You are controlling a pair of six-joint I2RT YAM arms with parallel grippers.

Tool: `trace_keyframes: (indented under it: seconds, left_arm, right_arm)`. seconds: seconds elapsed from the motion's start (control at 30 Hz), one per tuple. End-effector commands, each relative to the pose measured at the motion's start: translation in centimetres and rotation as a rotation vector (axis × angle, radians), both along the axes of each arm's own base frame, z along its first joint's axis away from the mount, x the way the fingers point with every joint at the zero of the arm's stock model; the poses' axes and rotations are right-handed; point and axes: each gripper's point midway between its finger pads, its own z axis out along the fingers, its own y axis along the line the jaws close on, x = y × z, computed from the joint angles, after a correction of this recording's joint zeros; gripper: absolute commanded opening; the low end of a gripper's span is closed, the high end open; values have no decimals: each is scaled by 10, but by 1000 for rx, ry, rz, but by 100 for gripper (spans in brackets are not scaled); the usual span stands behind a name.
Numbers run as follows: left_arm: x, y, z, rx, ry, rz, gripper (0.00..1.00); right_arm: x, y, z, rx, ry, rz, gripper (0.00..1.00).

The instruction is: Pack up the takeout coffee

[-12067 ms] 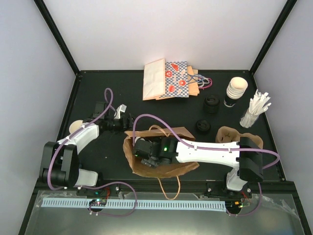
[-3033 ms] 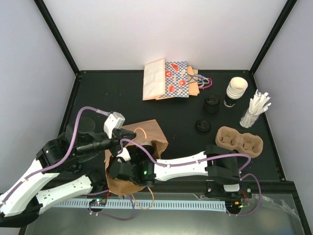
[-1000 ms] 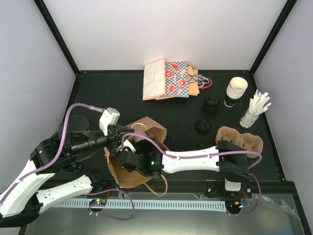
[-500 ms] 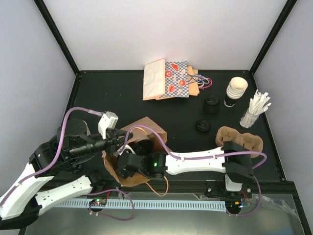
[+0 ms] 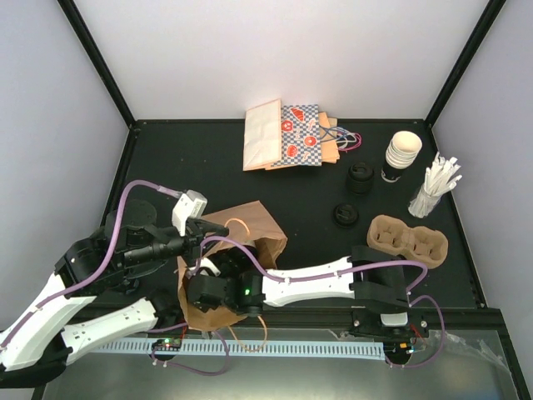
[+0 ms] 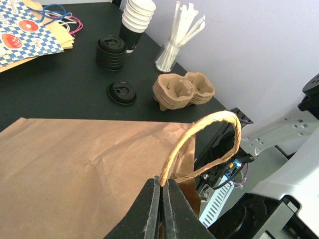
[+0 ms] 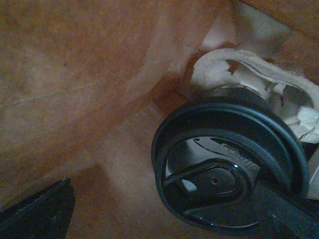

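Observation:
The takeout coffee (image 7: 227, 177) lies inside the brown paper bag (image 5: 250, 227), its round black lid facing my right wrist camera with pale paper behind it. My right gripper (image 7: 159, 214) is open inside the bag. One dark finger (image 7: 37, 209) sits far left and the other finger (image 7: 286, 211) is beside the lid. From above, the right wrist (image 5: 223, 289) reaches into the bag mouth and hides the cup. My left gripper (image 6: 162, 188) is shut on the bag's twisted paper handle (image 6: 219, 119), holding that side of the bag (image 6: 75, 164) up.
A pulp cup carrier (image 5: 408, 240) sits to the right of the bag. Behind it are a loose black lid (image 5: 346, 215), a lid stack (image 5: 361, 177), stacked cups (image 5: 401, 154) and a jar of stirrers (image 5: 433, 187). Flat patterned bags (image 5: 287, 135) lie at the back.
My right gripper has opened and let go of the coffee inside the bag. The right wrist shifted left and nearer. The left gripper now pinches the handle.

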Motion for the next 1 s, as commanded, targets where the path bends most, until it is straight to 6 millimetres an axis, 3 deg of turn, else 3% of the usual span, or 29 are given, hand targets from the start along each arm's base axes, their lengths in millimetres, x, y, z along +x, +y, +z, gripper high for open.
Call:
trace_keyframes:
  seconds: [0.0, 0.13, 0.33, 0.47, 0.73, 0.77, 0.87, 0.9, 0.97]
  left_arm:
    - [-7, -9, 29, -96, -8, -48, 2]
    - [-7, -9, 30, -97, -5, -45, 2]
    - [-8, -8, 30, -95, -4, -45, 2]
    - [-9, -7, 30, -97, -4, -45, 2]
    - [-10, -6, 25, -92, 2, -44, 2]
    - [-10, -6, 25, -93, 0, -44, 2]
    - [-10, -6, 24, -93, 0, -47, 2]
    - [-10, -7, 24, -92, 1, -48, 2]
    - [-10, -7, 23, -93, 4, -50, 2]
  right_arm:
    - [20, -3, -19, -40, -55, -85, 100]
    - [31, -6, -11, -25, -104, -123, 98]
    - [42, -9, 1, -7, -136, -132, 71]
    - [40, -9, 8, 9, -135, -112, 66]
    - [38, -10, 28, 45, -129, -95, 47]
    - [37, -10, 33, 54, -126, -89, 50]
    - [28, -6, 37, 61, -83, -43, 93]
    - [23, -4, 36, 62, -56, -17, 99]
    - [14, -1, 33, 63, -17, 22, 100]
